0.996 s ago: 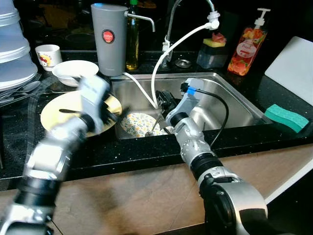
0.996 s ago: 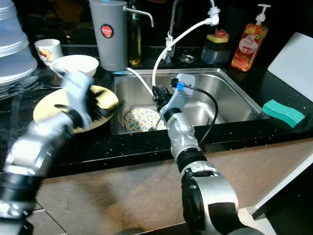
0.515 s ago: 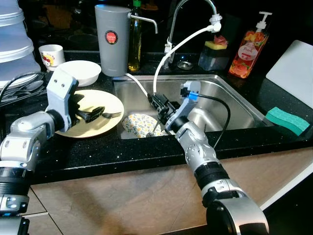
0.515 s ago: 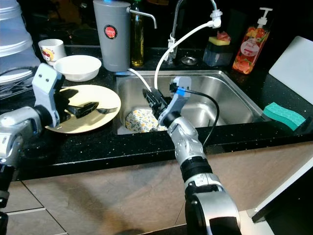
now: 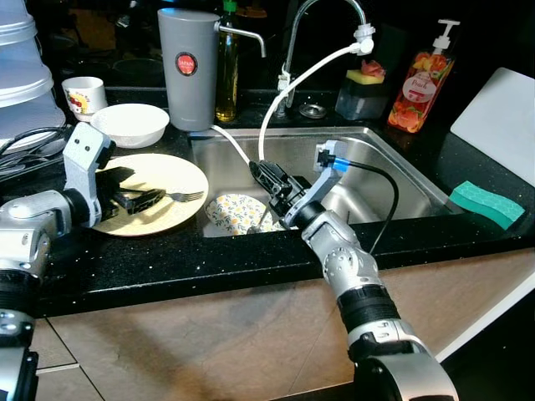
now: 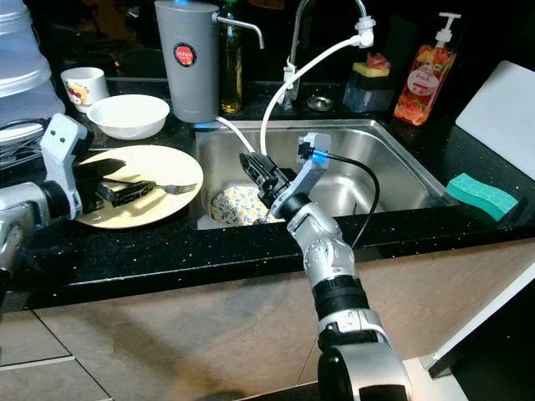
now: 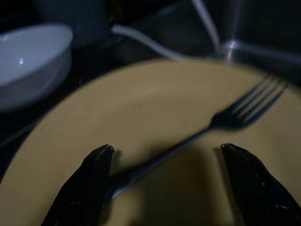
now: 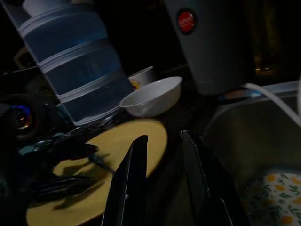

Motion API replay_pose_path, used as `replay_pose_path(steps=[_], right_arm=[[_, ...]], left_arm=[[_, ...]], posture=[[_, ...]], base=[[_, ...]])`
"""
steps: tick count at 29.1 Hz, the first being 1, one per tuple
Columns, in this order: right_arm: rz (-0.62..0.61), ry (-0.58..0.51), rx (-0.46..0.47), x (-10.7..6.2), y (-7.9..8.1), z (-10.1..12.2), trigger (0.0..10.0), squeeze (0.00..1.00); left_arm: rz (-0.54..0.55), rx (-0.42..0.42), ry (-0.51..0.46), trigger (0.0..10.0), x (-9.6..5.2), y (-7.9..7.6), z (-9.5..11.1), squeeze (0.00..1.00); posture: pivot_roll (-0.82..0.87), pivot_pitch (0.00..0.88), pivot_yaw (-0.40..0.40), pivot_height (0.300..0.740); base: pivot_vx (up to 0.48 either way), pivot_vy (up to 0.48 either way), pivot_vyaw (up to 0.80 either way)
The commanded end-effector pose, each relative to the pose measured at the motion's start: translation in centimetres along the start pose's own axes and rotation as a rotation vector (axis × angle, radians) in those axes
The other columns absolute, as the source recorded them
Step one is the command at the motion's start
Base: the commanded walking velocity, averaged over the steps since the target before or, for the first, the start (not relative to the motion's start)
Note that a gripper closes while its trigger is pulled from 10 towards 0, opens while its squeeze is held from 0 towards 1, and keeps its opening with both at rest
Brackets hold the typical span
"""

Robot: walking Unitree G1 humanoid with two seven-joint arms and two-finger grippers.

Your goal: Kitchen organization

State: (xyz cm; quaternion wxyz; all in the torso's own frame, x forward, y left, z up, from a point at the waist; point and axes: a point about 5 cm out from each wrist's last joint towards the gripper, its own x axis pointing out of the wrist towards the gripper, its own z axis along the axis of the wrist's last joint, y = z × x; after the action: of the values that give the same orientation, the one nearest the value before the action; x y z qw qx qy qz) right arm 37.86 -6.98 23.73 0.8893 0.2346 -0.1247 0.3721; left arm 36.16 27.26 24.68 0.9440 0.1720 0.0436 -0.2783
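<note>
While left end effector [image 7: 164,155] (fingers apart) straddles fork [image 7: 225,120] — right end effector [image 6: 253,170] parted over sink edge [image 5: 276,230].

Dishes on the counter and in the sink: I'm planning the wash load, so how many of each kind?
Plates: 2, yellow plate, floral plate
Bowls: 1, white bowl
Cups: 1, small cup
Forks: 1, fork
Other utensils: 1, utensil on floral plate
Total: at least 6

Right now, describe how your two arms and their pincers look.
Both arms are silver segmented metal with black joint bands. The left pincer has two long, glossy black tapered fingers behind a pale boxy wrist block. The right pincer has matching black fingers, plus a blue connector and a looping black cable at its wrist.
</note>
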Motion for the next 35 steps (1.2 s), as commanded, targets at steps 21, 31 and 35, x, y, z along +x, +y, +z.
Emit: replay_pose_path(steps=[21, 31, 35], right_arm=[[0.045, 0.043, 0.047, -0.2, 0.6, 0.0, 10.0, 0.0], [0.027, 0.056, 0.052, -0.3, 0.3, -0.1, 10.0, 0.0], [0.023, 0.054, 0.054, -0.3, 0.3, -0.1, 10.0, 0.0]], left_arm=[[-0.334, -0.047, 0.153, 0.0, -0.5, -1.0, -1.2, 0.0], [-0.204, 0.017, 0.11, 0.0, -0.1, -0.3, -0.7, 0.0], [-0.176, 0.01, 0.056, 0.0, 0.1, -0.1, 0.1, 0.0]], posture=[[0.1, 0.065, -0.106, 0.74], [0.1, 0.066, -0.104, 0.74], [0.1, 0.066, -0.104, 0.74]], base=[[0.0, 0.0, 0.0], [0.0, 0.0, 0.0], [0.0, 0.0, 0.0]])
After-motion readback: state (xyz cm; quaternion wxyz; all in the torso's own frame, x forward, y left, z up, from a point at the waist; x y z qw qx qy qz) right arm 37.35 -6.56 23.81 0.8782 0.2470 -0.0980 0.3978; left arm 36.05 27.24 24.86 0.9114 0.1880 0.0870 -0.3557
